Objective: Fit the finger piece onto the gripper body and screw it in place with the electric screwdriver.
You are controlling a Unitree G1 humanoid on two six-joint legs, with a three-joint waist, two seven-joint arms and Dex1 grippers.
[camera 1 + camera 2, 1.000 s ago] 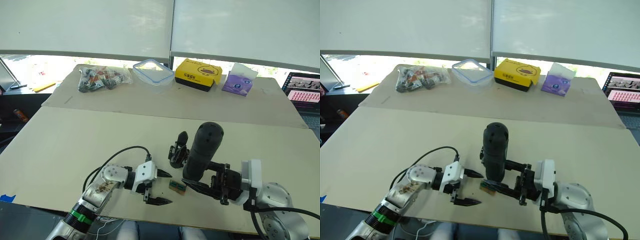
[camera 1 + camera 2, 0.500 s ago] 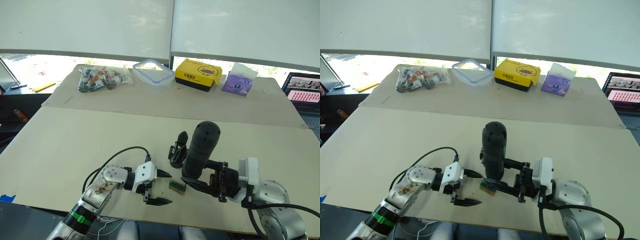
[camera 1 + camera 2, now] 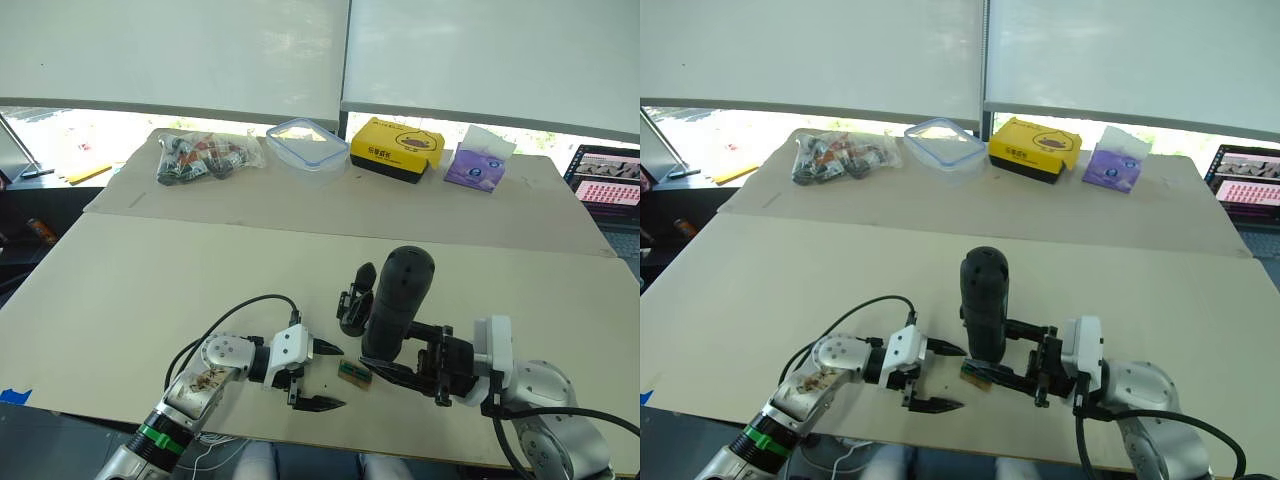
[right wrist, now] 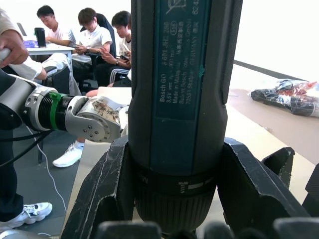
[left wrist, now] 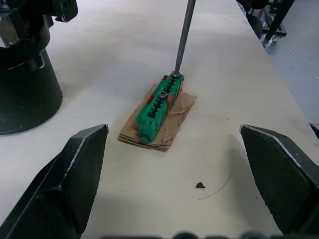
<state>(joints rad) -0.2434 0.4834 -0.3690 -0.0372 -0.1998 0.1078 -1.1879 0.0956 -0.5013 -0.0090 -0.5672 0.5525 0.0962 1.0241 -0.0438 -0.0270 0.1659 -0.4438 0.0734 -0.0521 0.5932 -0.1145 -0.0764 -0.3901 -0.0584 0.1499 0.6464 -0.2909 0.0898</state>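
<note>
My right gripper [image 3: 400, 352] is shut on the electric screwdriver [image 3: 398, 300], a thick black cylinder held nearly upright. Its thin metal bit [image 5: 182, 35] comes down onto a screw in a small green block on brown card [image 5: 158, 109]. Just behind the screwdriver stands the black gripper body [image 3: 352, 305]. A slim black part [image 3: 365, 274] rising from it looks like the finger piece; I cannot tell how it is seated. My left gripper [image 3: 318, 376] is open on the table, left of the green block [image 3: 352, 373], with nothing between its fingers.
Along the back of the table lie a bag of parts [image 3: 205, 155], a clear plastic container [image 3: 307, 140], a yellow box [image 3: 397, 148] and a purple tissue pack [image 3: 478, 165]. A laptop [image 3: 608, 185] is at far right. The table's front edge runs just below both grippers. Seated people [image 4: 84, 45] appear beyond.
The right arm has shifted slightly left with the screwdriver, which stands a little more upright. The left gripper has stayed open in place.
</note>
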